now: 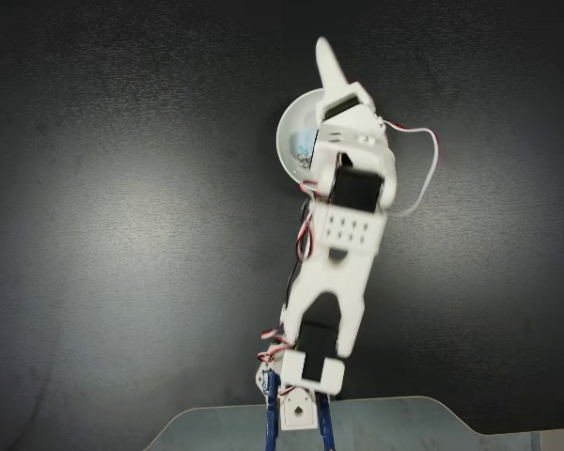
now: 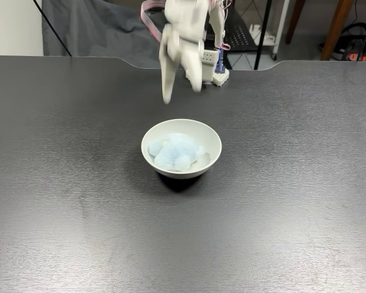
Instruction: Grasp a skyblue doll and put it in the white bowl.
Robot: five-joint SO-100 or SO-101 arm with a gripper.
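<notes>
Fluffy skyblue doll (image 2: 177,151) fills white bowl (image 2: 211,139).

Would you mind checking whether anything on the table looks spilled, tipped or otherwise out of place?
Nothing stands out. The bowl sits upright on the table, with the doll inside it. The gripper hangs above, blurred and holding nothing.

Office or lab — dark desk (image 2: 61,201), cables (image 2: 360,36), furniture legs (image 2: 338,27) behind.
</notes>
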